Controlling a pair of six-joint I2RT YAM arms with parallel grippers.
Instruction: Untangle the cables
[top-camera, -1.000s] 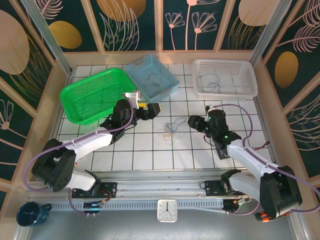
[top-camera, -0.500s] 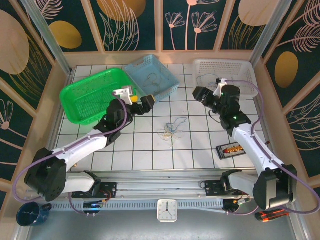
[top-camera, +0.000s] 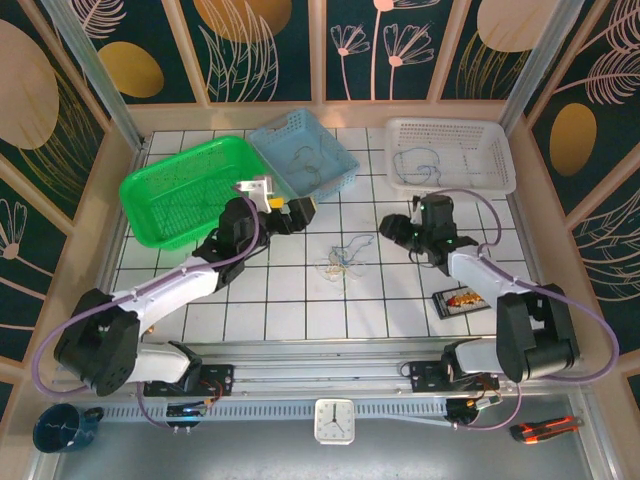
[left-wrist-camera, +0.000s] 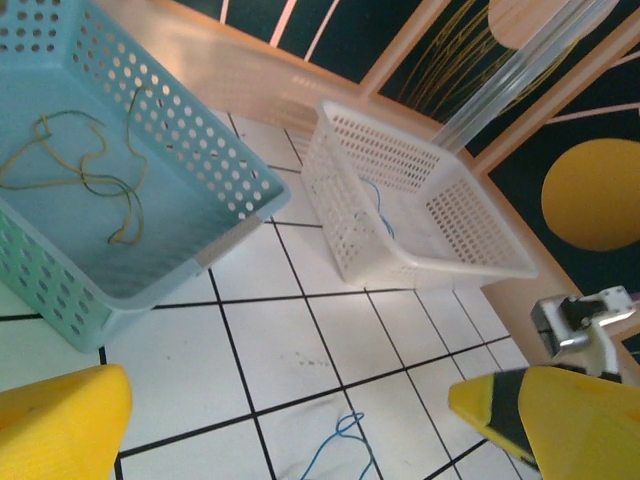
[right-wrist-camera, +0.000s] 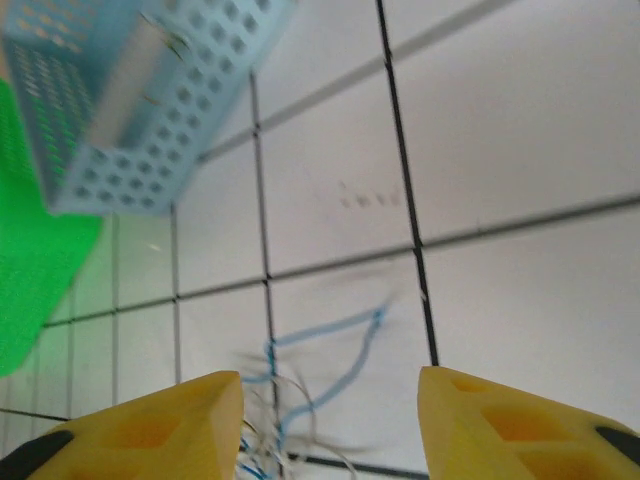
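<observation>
The right wrist view is blurred. The cables (right-wrist-camera: 290, 400) show there as pale blue and whitish streaks that run off the bottom edge between the yellow fingers (right-wrist-camera: 170, 425), and no single strand can be followed. In the left wrist view one blue loop end of the cables (left-wrist-camera: 338, 452) rises from the bottom edge, and the rest is cut off.

From above, the cables (top-camera: 342, 258) lie near the middle of the white tiled table (top-camera: 300, 310), between the two grippers and touching neither. They form a small loose clump of very thin wires. Blue loops lie on the far side and paler strands, perhaps grey-brown, on the near side, all too fine to count.

The left gripper (top-camera: 300, 210) hangs up and left of the clump, close to the blue basket's near corner. Its fingers (left-wrist-camera: 60, 425) are spread wide with nothing between them. The right gripper (top-camera: 388, 228) sits to the right of the clump, likewise spread and empty.

Along the far side stand a green tray (top-camera: 180, 190), a blue basket (top-camera: 335, 172) holding a yellowish wire (left-wrist-camera: 70, 170), and a white basket (top-camera: 450, 122) with a blue wire (left-wrist-camera: 383, 215) inside. A dark phone-like slab (top-camera: 462, 299) lies just beside the right forearm. On the near ledge sit a clock (top-camera: 332, 420), a blue mug (top-camera: 60, 428) and a utility knife (top-camera: 545, 430).
</observation>
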